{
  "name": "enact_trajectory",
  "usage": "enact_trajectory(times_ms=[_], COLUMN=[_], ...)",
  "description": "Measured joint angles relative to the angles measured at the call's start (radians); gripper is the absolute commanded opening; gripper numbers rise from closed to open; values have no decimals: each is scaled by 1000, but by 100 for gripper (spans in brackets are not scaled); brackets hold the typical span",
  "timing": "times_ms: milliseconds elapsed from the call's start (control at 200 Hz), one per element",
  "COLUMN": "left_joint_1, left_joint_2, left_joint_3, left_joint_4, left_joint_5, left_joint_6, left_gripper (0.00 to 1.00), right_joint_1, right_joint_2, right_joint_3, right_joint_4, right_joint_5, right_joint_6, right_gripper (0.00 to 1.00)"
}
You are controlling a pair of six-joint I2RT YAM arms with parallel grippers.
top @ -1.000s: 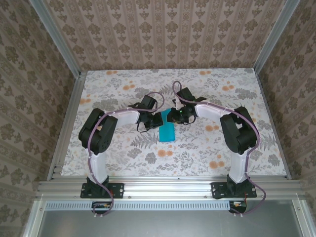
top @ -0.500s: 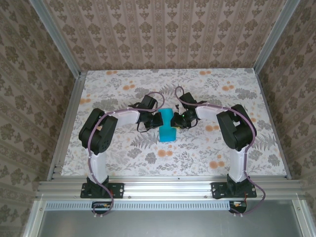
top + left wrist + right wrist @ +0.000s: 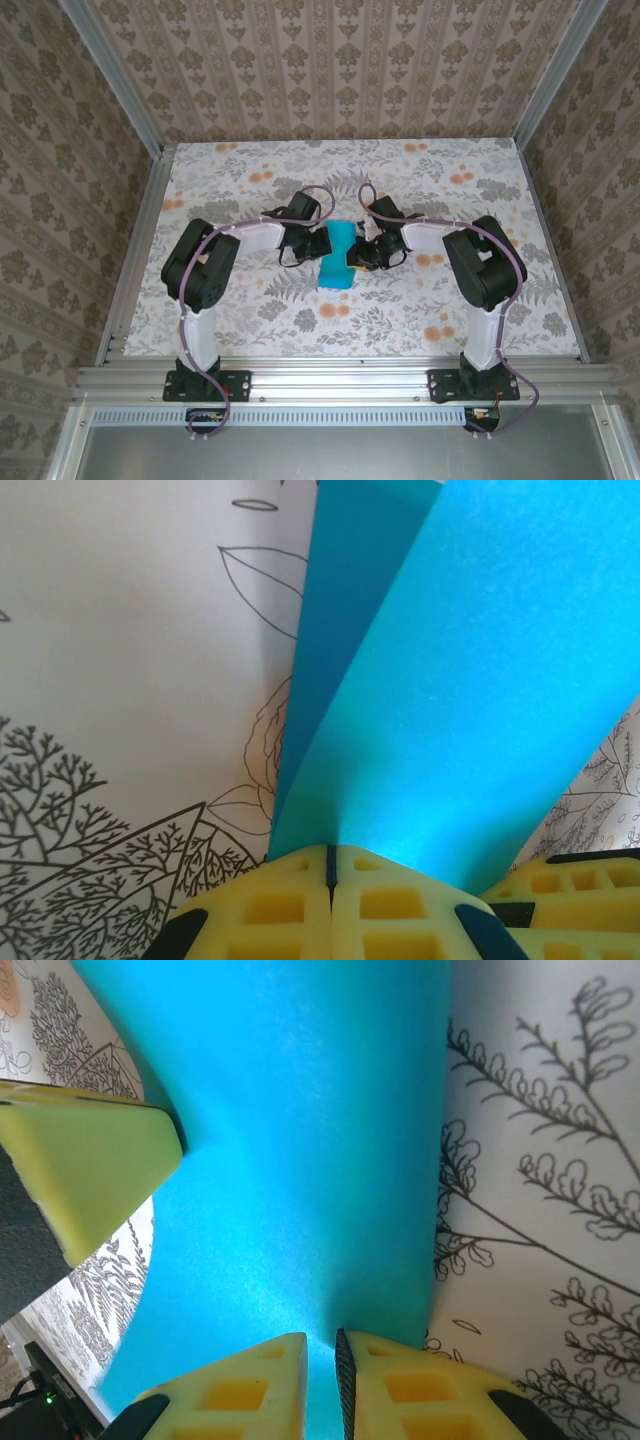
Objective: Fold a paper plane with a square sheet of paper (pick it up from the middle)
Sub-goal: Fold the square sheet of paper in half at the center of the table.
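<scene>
The square sheet of paper [image 3: 338, 268] is a bright cyan-blue creased strip near the middle of the table, its far part raised between both grippers. My left gripper [image 3: 322, 243] is at its left edge. In the left wrist view its yellow pads [image 3: 290, 900] are pressed together on the sheet [image 3: 460, 680]. My right gripper [image 3: 356, 257] is at the right edge. In the right wrist view the sheet [image 3: 300, 1160] runs into the narrow slit between its pads [image 3: 250, 1380], and the left gripper's finger [image 3: 85, 1170] touches the sheet at upper left.
The floral tablecloth [image 3: 240, 300] covers the table, with aluminium rails [image 3: 330, 378] along the near edge and patterned walls on three sides. Both arms bend inward and meet at the centre, leaving free room all round them.
The right gripper has slid nearer onto the sheet's right edge. The sheet's far part has risen off the table between the grippers. The left gripper has stayed put.
</scene>
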Motion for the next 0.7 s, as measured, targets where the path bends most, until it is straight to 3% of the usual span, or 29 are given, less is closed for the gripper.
enact_trajectory(times_ms=[700], left_joint_1=[-6], left_joint_2=[0], left_joint_3=[3], left_joint_4=[-4], left_joint_5=[-11], left_joint_6=[0], left_gripper=[7], right_joint_1=[61], right_joint_2=[-93], right_joint_3=[-146], right_joint_4=[88], right_joint_5=[-18], right_joint_6=[53], right_gripper=[16])
